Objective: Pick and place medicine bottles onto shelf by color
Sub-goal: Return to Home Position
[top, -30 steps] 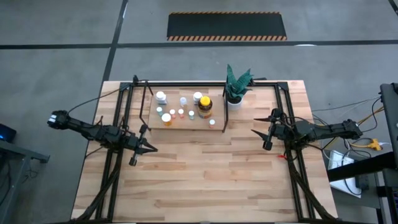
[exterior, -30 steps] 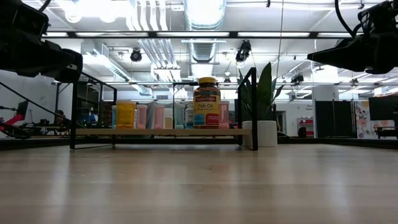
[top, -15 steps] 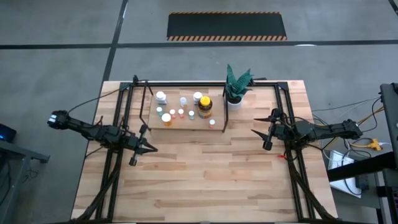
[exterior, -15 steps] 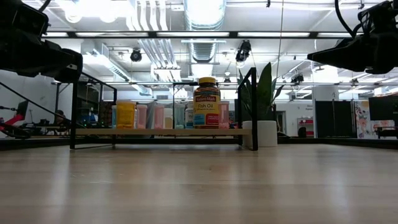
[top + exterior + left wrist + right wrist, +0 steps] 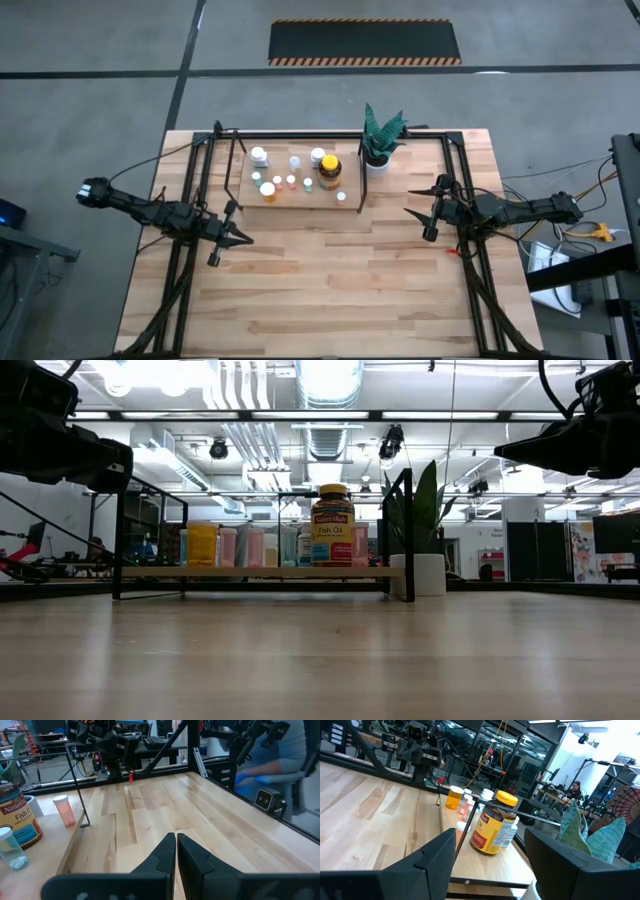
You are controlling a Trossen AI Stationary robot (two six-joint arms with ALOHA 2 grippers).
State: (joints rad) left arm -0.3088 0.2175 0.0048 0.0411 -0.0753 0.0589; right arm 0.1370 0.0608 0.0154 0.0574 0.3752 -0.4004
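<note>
**Arms parked, bottles on shelf**

No movement against the earlier frames. Left gripper [image 5: 176,836] above the left side of the table [image 5: 330,290], close by the shelf's near-left corner, fingers pressed together, holding nothing. Right gripper [image 5: 490,834] above the right side, fingers spread wide, empty. Medicine bottles [image 5: 292,181] all standing on the shelf, large amber bottle [image 5: 329,172] toward the plant end. Potted plant [image 5: 381,135] just beside the shelf's far corner.

I note the table's [image 5: 330,290] near half lies open between the black side frames [image 5: 183,270]. Toward the far edge, the shelf [image 5: 300,204], its crowded bottles [image 5: 329,172] and the plant [image 5: 382,132] block passage.
</note>
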